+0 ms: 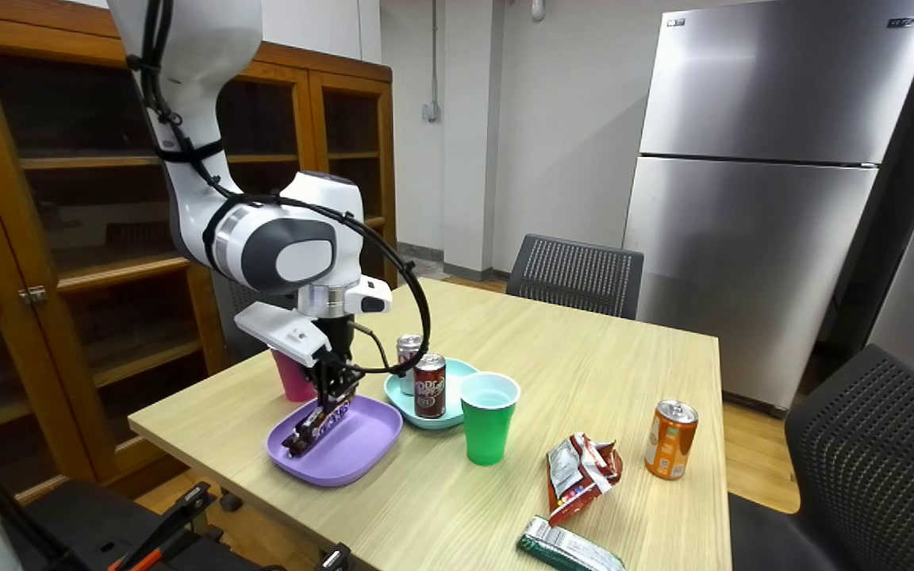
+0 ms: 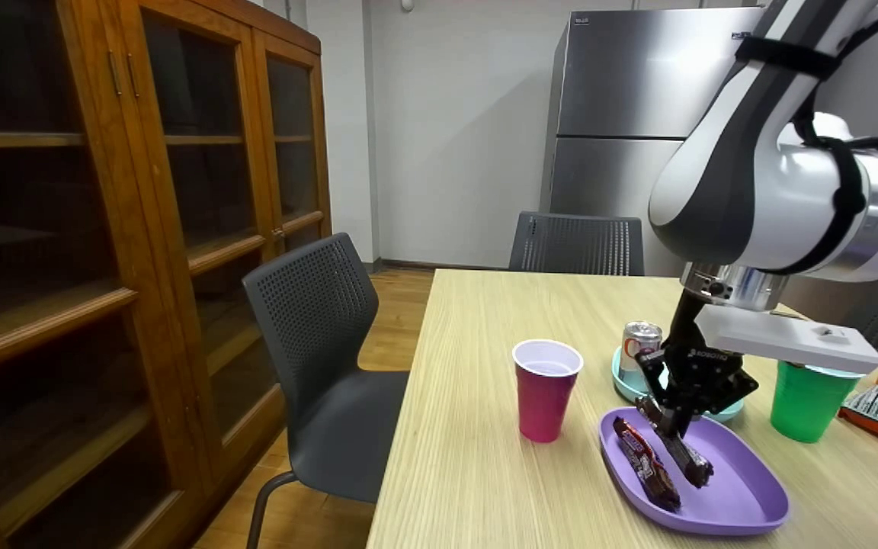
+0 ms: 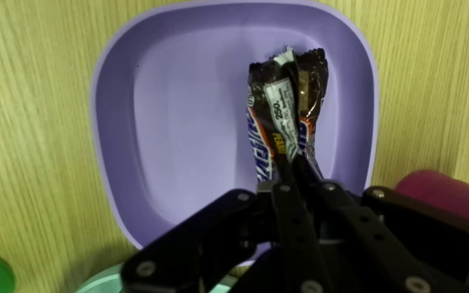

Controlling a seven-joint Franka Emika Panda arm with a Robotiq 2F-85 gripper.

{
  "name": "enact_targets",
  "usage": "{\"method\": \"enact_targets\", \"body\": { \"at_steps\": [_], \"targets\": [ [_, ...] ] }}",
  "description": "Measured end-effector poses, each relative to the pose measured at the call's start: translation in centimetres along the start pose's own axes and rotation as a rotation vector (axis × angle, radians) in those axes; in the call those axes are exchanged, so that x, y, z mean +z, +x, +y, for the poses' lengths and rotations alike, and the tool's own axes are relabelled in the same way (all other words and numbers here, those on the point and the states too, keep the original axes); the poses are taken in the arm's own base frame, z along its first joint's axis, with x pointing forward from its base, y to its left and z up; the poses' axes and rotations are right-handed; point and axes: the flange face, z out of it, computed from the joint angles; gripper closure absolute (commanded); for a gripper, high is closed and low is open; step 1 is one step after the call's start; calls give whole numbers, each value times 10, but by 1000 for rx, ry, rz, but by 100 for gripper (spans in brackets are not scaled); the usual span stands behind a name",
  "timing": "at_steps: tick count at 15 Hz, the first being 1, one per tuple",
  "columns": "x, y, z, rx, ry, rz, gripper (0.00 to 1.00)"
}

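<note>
Black at the fingers (image 3: 289,203), pinched together on a brown-wrapped bar (image 3: 271,118) over the purple plate (image 3: 189,122), perhaps touching its floor. Held with long axis crossways to the squeeze, alongside the plate's side wall; pointing, in the wrist view, toward the plate's top rim. Within the plate, nearer that wall: second bar (image 2: 647,467), nearly parallel. Outside the plate: pink cup (image 2: 548,396).

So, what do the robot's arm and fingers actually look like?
It has a smooth, rounded white arm with dark grey panels. Black cables run along it, fastened with wide black straps. A shiny silver-coloured collar leads to a flat white box and a black housing lettered ROBOTIQ. The slim, black, jointed fingers carry small silvery screw heads.
</note>
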Motion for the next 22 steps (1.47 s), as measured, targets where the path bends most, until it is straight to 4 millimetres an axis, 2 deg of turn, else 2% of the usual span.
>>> {"method": "enact_targets", "body": {
  "at_steps": [7,8,13,22],
  "targets": [
    [-5,11,9,25,2,28,6],
    [-8,14,11,31,1,36,1],
    [-33,33,32,65,-22,84,0],
    [-104,82,79,148,-45,146,0]
  ]
}}
